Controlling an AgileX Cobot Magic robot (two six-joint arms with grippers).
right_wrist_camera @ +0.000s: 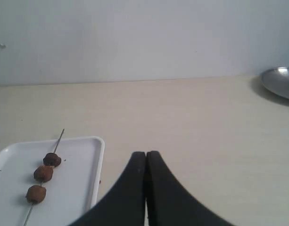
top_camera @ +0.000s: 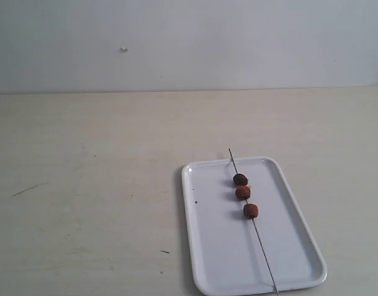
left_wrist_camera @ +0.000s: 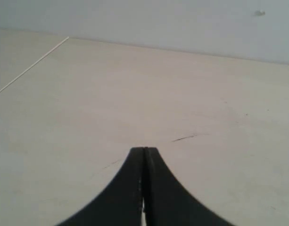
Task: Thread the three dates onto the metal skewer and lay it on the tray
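The white tray (top_camera: 213, 246) lies on the table at the front right. Across it rests the thin metal skewer (top_camera: 262, 246), its tip poking over the far rim. Three reddish-brown dates (top_camera: 243, 192) sit threaded in a row on its far half. The right wrist view shows the tray (right_wrist_camera: 83, 165), the dates (right_wrist_camera: 43, 173) and the skewer (right_wrist_camera: 59, 139) off to one side of my right gripper (right_wrist_camera: 145, 153), which is shut and empty. My left gripper (left_wrist_camera: 144, 149) is shut over bare table, holding nothing. Neither arm appears in the exterior view.
A shiny metal bowl (right_wrist_camera: 280, 81) stands on the table by the wall, seen only in the right wrist view. A pale wall runs behind the table. A dark scratch (top_camera: 28, 189) marks the tabletop at the left.
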